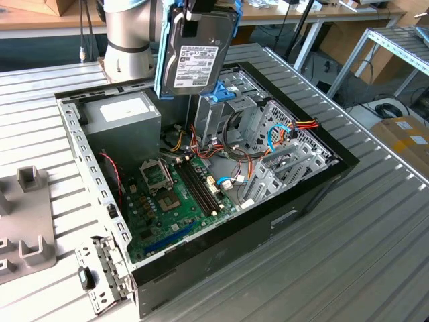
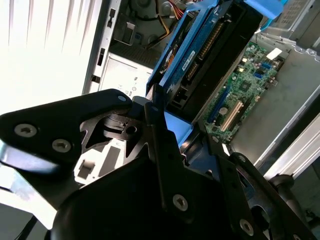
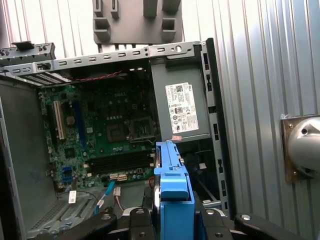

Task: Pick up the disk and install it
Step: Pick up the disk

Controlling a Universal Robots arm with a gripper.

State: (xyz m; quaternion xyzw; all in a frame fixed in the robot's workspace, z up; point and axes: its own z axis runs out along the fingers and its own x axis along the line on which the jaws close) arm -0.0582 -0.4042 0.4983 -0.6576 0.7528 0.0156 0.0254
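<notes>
On a ribbed grey metal surface (image 1: 375, 235), with metal racks (image 1: 402, 47) beyond, lies an open computer case (image 1: 308, 194). At twelve o'clock in the exterior view the pincer (image 1: 194, 9) is clamped on the disk (image 1: 198, 60), upright above the case, label showing. The first wrist view shows the green motherboard (image 3: 105, 125) and grey power supply (image 3: 180, 107); the second wrist view, the disk's blue-framed connector edge.

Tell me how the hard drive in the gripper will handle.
Metal body in a blue frame: the hard drive is probably stiff and heavy for its size. Hanging from the gripper by one end, it might tilt.
</notes>
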